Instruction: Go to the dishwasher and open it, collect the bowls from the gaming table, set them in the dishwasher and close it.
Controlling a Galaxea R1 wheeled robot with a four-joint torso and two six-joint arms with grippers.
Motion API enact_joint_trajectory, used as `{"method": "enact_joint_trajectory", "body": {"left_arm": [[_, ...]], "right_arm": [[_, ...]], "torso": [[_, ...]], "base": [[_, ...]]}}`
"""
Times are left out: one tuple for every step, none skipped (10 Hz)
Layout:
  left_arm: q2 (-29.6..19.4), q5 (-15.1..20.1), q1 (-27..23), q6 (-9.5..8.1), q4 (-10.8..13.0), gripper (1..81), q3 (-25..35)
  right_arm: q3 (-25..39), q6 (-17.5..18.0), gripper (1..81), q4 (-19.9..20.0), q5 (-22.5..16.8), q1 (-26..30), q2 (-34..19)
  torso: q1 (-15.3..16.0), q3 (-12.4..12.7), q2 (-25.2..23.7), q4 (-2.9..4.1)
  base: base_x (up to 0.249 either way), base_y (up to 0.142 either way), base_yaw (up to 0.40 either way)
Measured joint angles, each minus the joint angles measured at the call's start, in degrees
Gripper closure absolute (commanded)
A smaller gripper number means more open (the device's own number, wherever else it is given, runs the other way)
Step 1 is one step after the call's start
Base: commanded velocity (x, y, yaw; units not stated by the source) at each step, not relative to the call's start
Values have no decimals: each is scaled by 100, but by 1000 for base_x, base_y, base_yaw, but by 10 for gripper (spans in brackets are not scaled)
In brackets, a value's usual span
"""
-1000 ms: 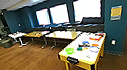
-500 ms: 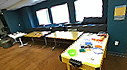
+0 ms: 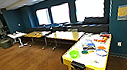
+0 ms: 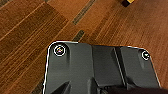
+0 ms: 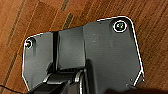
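Whether either gripper is open cannot be told; both wrist views look down on wood floor (image 4: 30, 37). The table (image 3: 71, 61) now sits larger at lower right of the head view, its green bowl (image 3: 74, 54) near the front edge, so the robot seems to be closing in to collect.

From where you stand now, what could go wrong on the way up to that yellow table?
The yellow table's near corner juts toward the robot and could clip the base. The green bowl sits near the table's edge, so a bump might knock it off. Other items crowd beside it, making picking tricky.
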Motion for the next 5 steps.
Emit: {"method": "enact_joint_trajectory", "body": {"left_arm": [[0, 2, 12, 0, 0, 10, -7], [35, 5, 22, 0, 0, 10, 0], [52, 5, 9, 0, 2, 10, 9], [49, -1, 0, -2, 2, 10, 9], [35, 2, 12, -2, 2, 10, 6]], "right_arm": [[11, -2, 10, 0, -1, -2, 9], [9, 0, 10, 0, -1, -16, -24], [2, 0, 10, 0, 2, -9, -27], [2, 0, 10, 0, 5, 5, -38], [2, -2, 10, 0, 0, 0, -33]], "torso": [[0, 0, -2, 0], [-2, 0, -2, 0], [0, 0, -2, 0], [0, 0, -2, 0], [-2, 0, -2, 0]], "base": [[155, 0, 0], [155, 0, 0], [155, 0, 0], [167, 99, 0], [167, 105, 0]]}}
